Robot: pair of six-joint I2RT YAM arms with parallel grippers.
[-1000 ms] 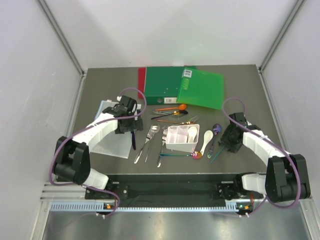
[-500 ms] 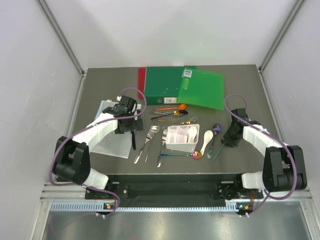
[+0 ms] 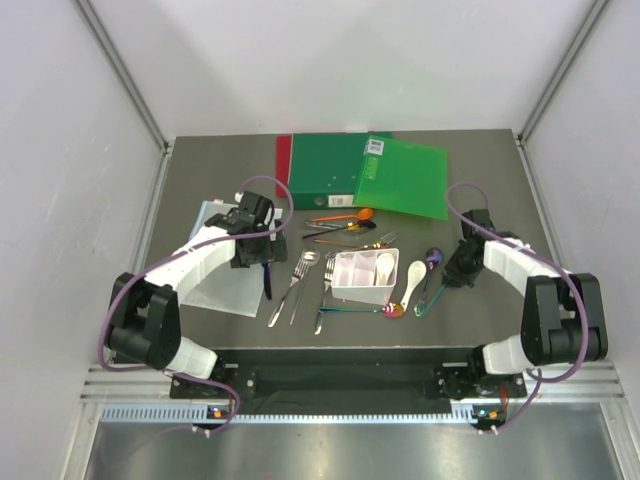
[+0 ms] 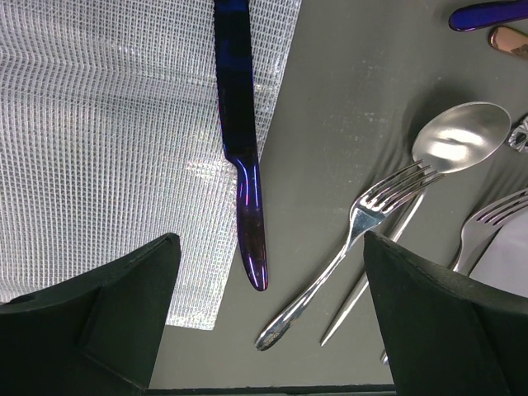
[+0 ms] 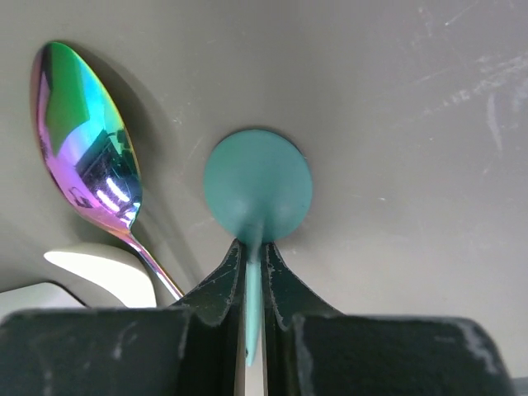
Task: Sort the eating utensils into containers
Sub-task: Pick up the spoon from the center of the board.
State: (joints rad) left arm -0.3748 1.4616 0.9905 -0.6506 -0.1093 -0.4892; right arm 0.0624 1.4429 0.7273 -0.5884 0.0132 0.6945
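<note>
In the right wrist view my right gripper [image 5: 253,252] is shut on the thin neck of a teal spoon [image 5: 258,183], whose round bowl lies flat on the table just past the fingertips. A rainbow-metallic spoon [image 5: 82,140] lies to its left. From above, the right gripper [image 3: 455,272] is right of the white divided bin [image 3: 365,277], which holds a white spoon. My left gripper [image 4: 272,305] hangs open over a dark blue knife [image 4: 243,157] and a silver fork [image 4: 346,247], touching neither. Behind the bin lie an orange spoon [image 3: 345,215] and more utensils.
Green folders [image 3: 400,175] and a red folder [image 3: 283,165] lie at the back. A clear meshed plastic sheet [image 4: 107,148] lies under the knife's blade at the left. A silver spoon [image 4: 458,144] and a white spoon [image 3: 413,278] lie near the bin.
My right gripper has closed from half open onto the teal spoon's neck, its arm shifting slightly back. The left arm has not moved.
</note>
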